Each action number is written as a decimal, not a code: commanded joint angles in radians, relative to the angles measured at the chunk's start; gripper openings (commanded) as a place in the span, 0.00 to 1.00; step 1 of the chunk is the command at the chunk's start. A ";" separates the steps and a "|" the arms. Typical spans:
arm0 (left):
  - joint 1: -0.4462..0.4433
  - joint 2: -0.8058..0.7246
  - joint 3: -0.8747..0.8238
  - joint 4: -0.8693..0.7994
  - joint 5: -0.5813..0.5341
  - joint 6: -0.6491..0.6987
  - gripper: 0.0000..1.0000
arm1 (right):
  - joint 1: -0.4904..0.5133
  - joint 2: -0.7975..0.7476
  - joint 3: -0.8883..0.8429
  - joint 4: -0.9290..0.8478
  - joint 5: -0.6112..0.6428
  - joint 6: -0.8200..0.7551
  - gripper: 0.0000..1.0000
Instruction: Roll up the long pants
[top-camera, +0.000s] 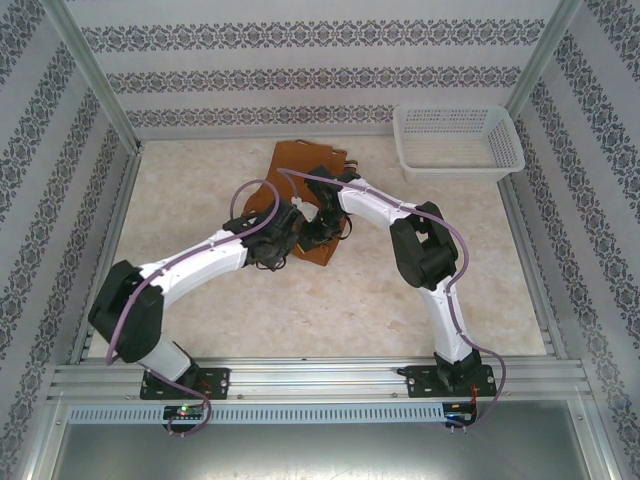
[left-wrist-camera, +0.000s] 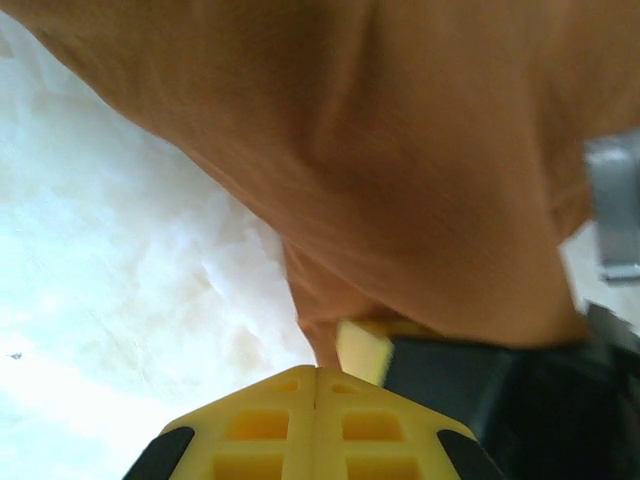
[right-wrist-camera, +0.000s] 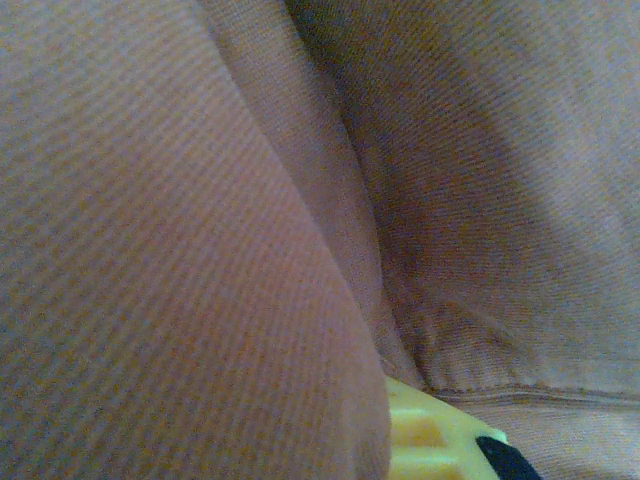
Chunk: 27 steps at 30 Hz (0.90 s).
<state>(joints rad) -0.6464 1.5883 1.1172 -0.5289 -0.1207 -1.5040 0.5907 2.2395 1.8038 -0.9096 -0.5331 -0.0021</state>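
- Where the table (top-camera: 200, 300) reaches its far right corner, a white basket (top-camera: 458, 140) stands. Its perforated walls and floor are in plain sight, and it is well apart from the garment.
- The long pants (top-camera: 300, 165) lie at the far middle of the table as a compact rust-brown bundle, folded over on itself. My two arms meet over its near edge.
- Seen close, the cloth has a fine ribbed weave and falls in soft, rounded folds. One stitched seam (right-wrist-camera: 520, 392) runs along a fold near the bottom of the right wrist view.
- My left pincer (left-wrist-camera: 316, 375) has its yellow fingers pressed flat together. A narrow fold of the cloth hangs down to the tips and touches them, but I cannot tell whether it is nipped between them.
- My right pincer (top-camera: 322, 228) sits against the bundle. One yellow finger (right-wrist-camera: 425, 435) shows beneath a bulge of fabric, and I cannot tell whether the fingers stand apart or together.
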 joint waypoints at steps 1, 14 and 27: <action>0.013 0.057 0.082 -0.030 -0.130 0.033 0.00 | -0.009 0.017 -0.001 -0.052 -0.042 0.013 0.00; 0.198 0.166 0.188 -0.076 -0.162 0.129 0.00 | -0.035 0.022 -0.013 -0.086 -0.055 -0.001 0.00; 0.317 0.439 0.328 -0.067 -0.152 0.207 0.00 | -0.049 0.054 0.031 -0.156 -0.041 -0.021 0.00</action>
<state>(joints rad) -0.4118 1.9556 1.4384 -0.5640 -0.1600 -1.3266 0.5686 2.2776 1.8309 -0.9161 -0.5945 -0.0059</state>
